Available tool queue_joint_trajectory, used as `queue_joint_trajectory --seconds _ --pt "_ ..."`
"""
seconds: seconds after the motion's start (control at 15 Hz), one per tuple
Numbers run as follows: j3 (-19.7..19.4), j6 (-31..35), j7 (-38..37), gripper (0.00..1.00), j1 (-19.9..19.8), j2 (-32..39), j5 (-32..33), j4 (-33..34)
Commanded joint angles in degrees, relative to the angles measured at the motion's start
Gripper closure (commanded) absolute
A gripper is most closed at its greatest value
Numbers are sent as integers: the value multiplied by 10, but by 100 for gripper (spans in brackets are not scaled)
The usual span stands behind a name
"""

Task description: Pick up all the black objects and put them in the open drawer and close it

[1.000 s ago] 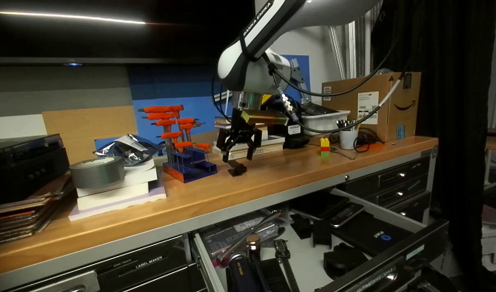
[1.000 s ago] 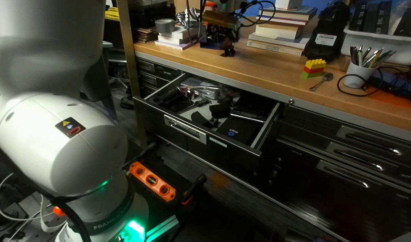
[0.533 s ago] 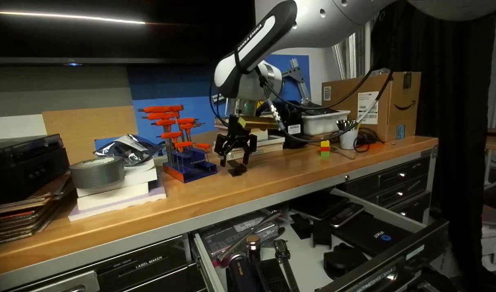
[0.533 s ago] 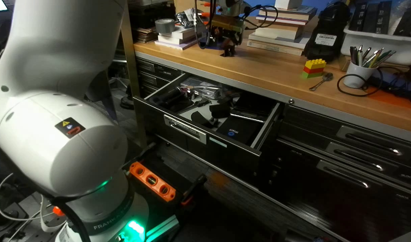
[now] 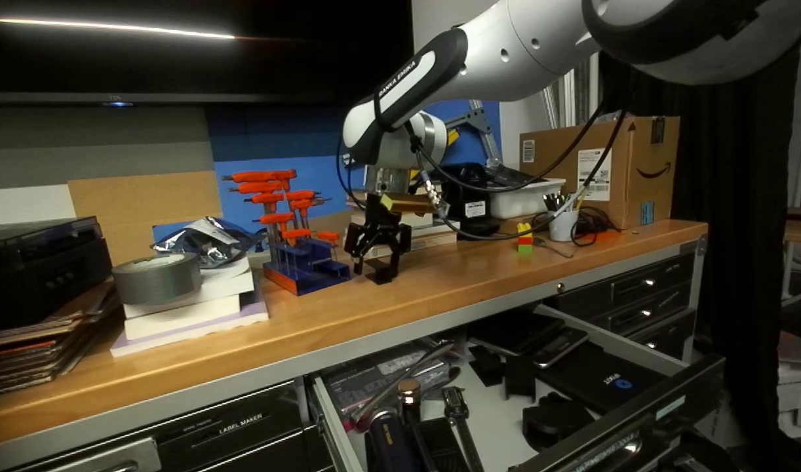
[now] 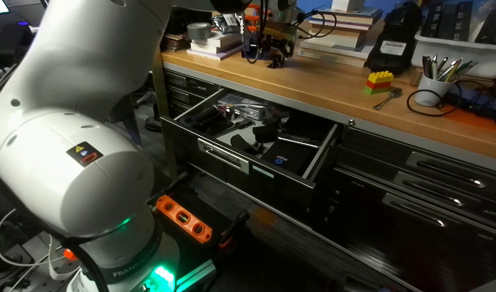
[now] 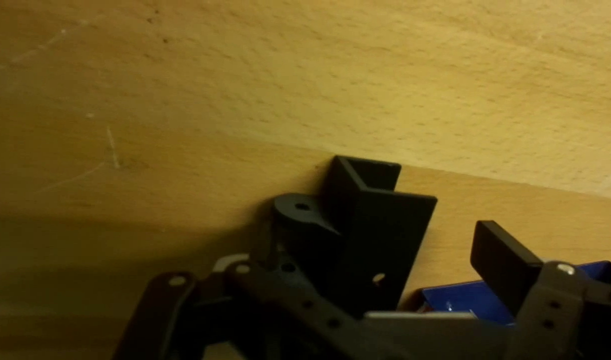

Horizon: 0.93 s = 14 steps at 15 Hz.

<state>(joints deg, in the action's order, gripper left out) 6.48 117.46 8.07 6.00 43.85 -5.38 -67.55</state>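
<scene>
I reckon this is the pick-up step: my gripper [image 5: 376, 267], spread wide and empty, should next close on the black bracket [image 7: 388, 235].

This looks like a workshop or a lab, with a big white robot arm [image 6: 61, 182] standing in front of a long wooden bench [image 5: 479, 269]. On the bench are a rack [image 5: 302, 263] of tools [image 5: 263, 176] with orange handles and a cup [image 6: 432, 87] of pens [image 6: 434, 68]. Under the bench are dark drawers [image 5: 230, 442], one marked LABEL MAKER, and an open drawer [image 5: 497, 414] with more tools inside
</scene>
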Motion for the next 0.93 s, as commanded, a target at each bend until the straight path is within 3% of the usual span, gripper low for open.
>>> queue_joint_trajectory --seconds 0.0,0.2,0.27,0.33,0.73,0.87 --pt "1 -52 -14 0 6 34 6 70" --pt "-1 -73 -21 0 13 45 8 90" --pt "-2 -76 -26 25 16 47 9 94" --pt "-2 -79 -27 25 18 50 12 97" --pt "-8 -100 -49 74 29 56 23 116" --pt "-14 -107 -60 86 34 52 35 113"
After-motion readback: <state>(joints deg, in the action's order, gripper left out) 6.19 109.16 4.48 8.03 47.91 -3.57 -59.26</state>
